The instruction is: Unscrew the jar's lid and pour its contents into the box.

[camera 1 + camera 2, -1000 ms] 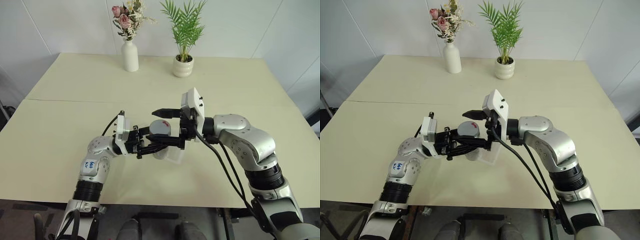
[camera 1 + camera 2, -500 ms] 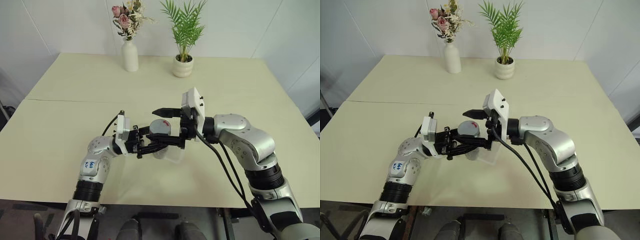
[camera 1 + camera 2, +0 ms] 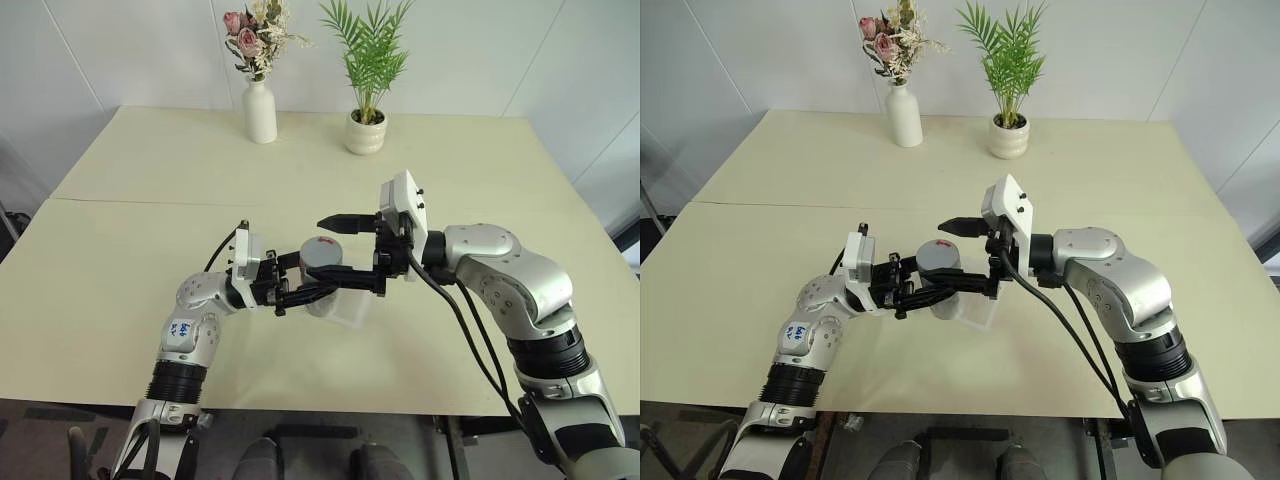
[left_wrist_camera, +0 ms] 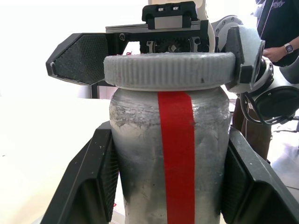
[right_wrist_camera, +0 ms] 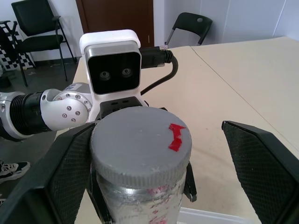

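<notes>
My left gripper (image 3: 316,287) is shut on the jar (image 4: 140,154), a clear cylinder with a red streak, and holds it upright above the table. The grey ribbed lid (image 3: 322,250) with its red mark (image 5: 176,136) sits on the jar. Coming from the right, my right gripper (image 3: 332,253) is open, one finger on each side of the lid. A gap shows between only its far pad and the lid. The clear box (image 3: 350,312) lies on the table just under and behind the jar, partly hidden by it.
A white vase of flowers (image 3: 260,110) and a white pot with a green plant (image 3: 366,132) stand at the table's far edge. A seam (image 3: 120,201) crosses the cream table. A person (image 4: 275,28) stands beyond the table in the left wrist view.
My right gripper has edged slightly to the right, still open around the lid. The left gripper and the jar have stayed still.
</notes>
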